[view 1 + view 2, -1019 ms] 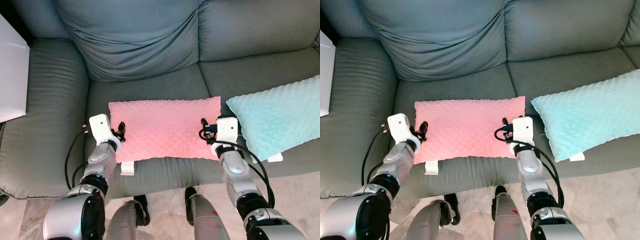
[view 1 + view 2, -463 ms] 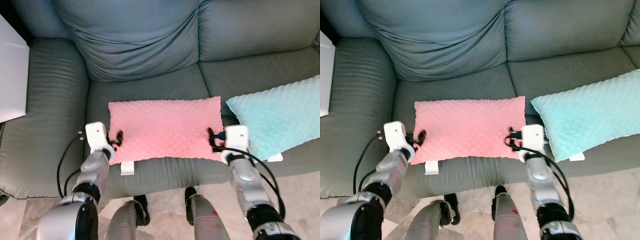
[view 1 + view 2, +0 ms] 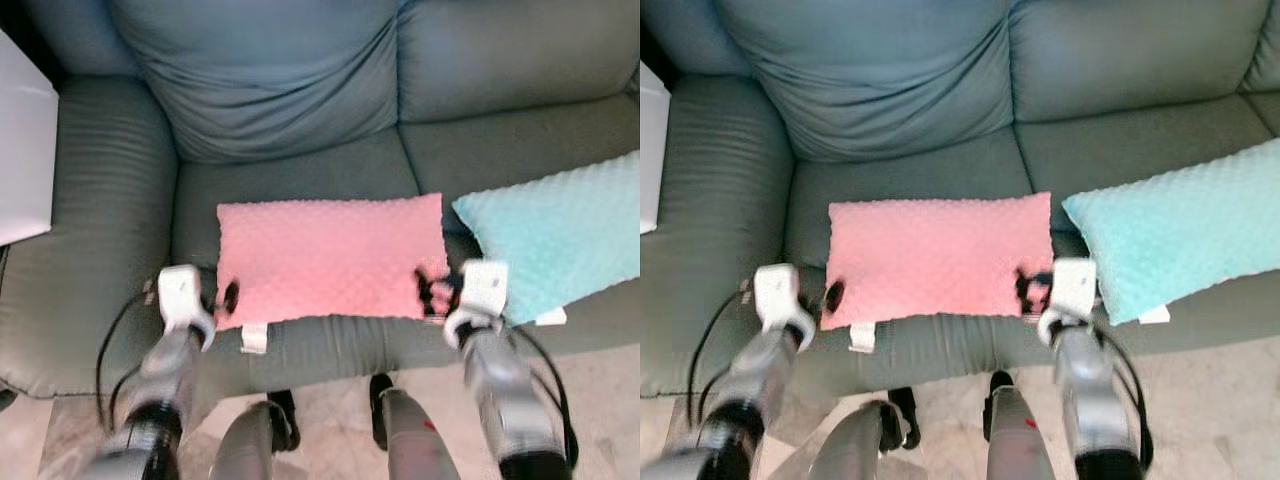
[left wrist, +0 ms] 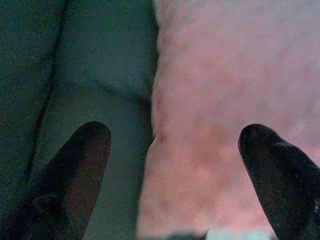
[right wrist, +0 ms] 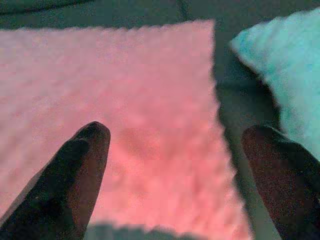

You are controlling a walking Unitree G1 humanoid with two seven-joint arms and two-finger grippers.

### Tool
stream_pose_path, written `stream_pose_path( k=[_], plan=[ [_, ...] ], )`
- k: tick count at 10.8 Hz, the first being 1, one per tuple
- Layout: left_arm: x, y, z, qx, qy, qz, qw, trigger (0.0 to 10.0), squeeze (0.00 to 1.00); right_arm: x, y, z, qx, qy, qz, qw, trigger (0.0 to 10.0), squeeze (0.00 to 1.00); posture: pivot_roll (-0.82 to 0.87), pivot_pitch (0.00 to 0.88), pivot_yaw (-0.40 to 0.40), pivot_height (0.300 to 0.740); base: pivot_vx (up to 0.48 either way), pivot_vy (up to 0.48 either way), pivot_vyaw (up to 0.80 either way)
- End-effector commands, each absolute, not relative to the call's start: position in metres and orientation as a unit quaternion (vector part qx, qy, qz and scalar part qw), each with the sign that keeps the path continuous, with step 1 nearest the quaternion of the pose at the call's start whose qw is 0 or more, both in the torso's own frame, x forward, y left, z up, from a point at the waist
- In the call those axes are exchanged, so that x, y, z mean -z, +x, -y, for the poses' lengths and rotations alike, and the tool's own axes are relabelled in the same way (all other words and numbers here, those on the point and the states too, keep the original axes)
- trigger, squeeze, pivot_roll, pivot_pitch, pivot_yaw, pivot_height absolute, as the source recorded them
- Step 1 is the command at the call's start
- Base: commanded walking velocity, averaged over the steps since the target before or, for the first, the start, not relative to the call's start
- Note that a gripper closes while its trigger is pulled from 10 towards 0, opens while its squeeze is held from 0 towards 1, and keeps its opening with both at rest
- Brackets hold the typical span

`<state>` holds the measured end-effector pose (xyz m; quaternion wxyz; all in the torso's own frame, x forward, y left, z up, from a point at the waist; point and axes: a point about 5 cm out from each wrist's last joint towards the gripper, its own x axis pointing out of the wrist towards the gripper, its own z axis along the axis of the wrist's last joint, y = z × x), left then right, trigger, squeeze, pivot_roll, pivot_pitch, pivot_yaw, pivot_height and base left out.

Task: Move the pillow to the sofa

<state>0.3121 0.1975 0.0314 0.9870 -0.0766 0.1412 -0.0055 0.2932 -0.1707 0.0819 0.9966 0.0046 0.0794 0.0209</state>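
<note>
A pink bumpy pillow [image 3: 330, 258] lies flat on the left seat of the grey-green sofa [image 3: 290, 170]. At the pillow's near left corner my left gripper [image 3: 226, 297] stands open, its fingers [image 4: 75, 175] spread with nothing between them and the pillow's edge [image 4: 210, 145] just ahead. My right gripper [image 3: 432, 291] is open at the near right corner. Its fingers [image 5: 75, 175] straddle the right edge of the pink pillow [image 5: 140, 125] without closing on it.
A mint-green pillow [image 3: 560, 235] lies on the right seat, close to the pink one. A white object [image 3: 25, 160] rests on the sofa's left armrest. The back cushions [image 3: 260, 70] rise behind. Pale tiled floor [image 3: 330, 400] runs along the sofa's front edge.
Both grippers have drawn back toward me, off the pillow's sides to its near corners. The pillow has stayed where it lay.
</note>
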Motion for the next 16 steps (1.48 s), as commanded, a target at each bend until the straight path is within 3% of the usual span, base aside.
stream_pose_path(
  k=[1,3,4,5,10,11,12,16],
  plan=[
    [-0.021,0.299,-0.204,0.012,-0.064,-0.16,0.985,10.0,1.0,-0.074,0.281,0.165,-0.037,0.017,-0.107,0.993,10.0,1.0,-0.16,0.422,0.092,0.74,0.0,0.0,0.0],
    [-0.018,0.282,-0.217,0.011,-0.042,-0.16,0.986,10.0,1.0,-0.061,0.248,0.159,-0.087,0.034,-0.179,0.979,10.0,1.0,-0.15,0.412,0.093,0.74,0.0,0.0,0.0],
    [-0.017,0.277,-0.219,0.014,-0.036,-0.168,0.985,10.0,0.77,-0.043,0.233,0.163,-0.1,0.048,-0.244,0.963,10.0,1.0,-0.15,0.412,0.093,0.74,0.0,0.0,0.0],
    [-0.019,0.276,-0.217,0.026,-0.04,-0.169,0.985,10.0,0.0,-0.035,0.229,0.166,-0.108,0.048,-0.273,0.955,10.0,1.0,-0.15,0.405,0.095,0.74,0.0,0.0,0.0],
    [-0.03,0.269,-0.191,0.088,-0.05,-0.167,0.981,10.0,0.0,-0.012,0.249,0.204,-0.099,0.002,-0.295,0.95,10.0,0.98,-0.12,0.416,0.108,0.74,0.0,0.0,0.0],
    [-0.033,0.266,-0.189,0.091,-0.05,-0.17,0.98,10.0,0.0,-0.008,0.255,0.21,-0.116,-0.011,-0.286,0.951,10.0,0.58,-0.1,0.42,0.111,0.74,0.0,0.0,0.0],
    [-0.035,0.265,-0.189,0.092,-0.05,-0.171,0.98,10.0,0.0,-0.004,0.257,0.214,-0.123,-0.006,-0.281,0.952,10.0,0.0,-0.1,0.423,0.112,0.74,0.0,0.0,0.0],
    [-0.041,0.265,-0.189,0.092,-0.048,-0.174,0.979,10.0,0.0,-0.004,0.272,0.225,-0.118,-0.047,-0.253,0.959,10.0,0.0,-0.08,0.432,0.122,0.74,0.0,0.0,0.0]
  ],
)
